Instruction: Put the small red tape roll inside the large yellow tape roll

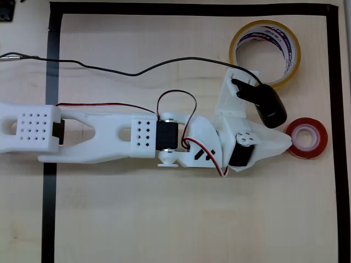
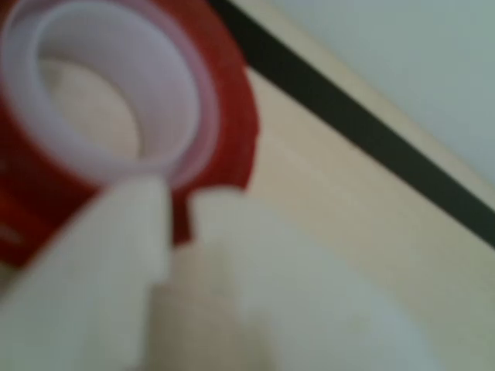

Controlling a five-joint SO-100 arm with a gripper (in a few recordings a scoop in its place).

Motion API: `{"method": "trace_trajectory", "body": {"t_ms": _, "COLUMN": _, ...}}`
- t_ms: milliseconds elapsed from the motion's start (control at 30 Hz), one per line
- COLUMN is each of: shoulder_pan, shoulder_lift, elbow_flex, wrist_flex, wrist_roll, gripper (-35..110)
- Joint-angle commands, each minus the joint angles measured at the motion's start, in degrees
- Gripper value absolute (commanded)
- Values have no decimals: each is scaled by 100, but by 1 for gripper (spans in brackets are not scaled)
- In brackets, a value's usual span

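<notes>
The small red tape roll [image 1: 308, 137] lies flat on the table at the right, just inside the black tape border. In the wrist view the small red tape roll [image 2: 224, 108] looms close and blurred, white core up. My white gripper [image 1: 287, 141] reaches it from the left. In the wrist view the gripper [image 2: 182, 220] has its fingertips [image 2: 139, 224] drawn together on the roll's near wall, with only a thin red slit between them. The large yellow tape roll [image 1: 265, 52] lies flat behind the gripper at the upper right, its hole open and bare.
A black tape border [image 1: 333, 109] frames the wooden table, its right strip just beyond the red roll. A black cable [image 1: 109, 68] crosses the table to the wrist camera [image 1: 269, 104]. The white arm [image 1: 109, 134] stretches in from the left.
</notes>
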Motion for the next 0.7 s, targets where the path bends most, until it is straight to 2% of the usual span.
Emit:
{"method": "trace_trajectory", "body": {"t_ms": 0, "shoulder_pan": -211, "shoulder_lift": 800, "elbow_flex": -167, "wrist_flex": 457, "wrist_roll": 123, "gripper": 0}}
{"method": "trace_trajectory", "body": {"t_ms": 667, "shoulder_pan": -114, "shoulder_lift": 1283, "elbow_flex": -932, "wrist_flex": 2760, "wrist_roll": 457, "gripper": 0}}
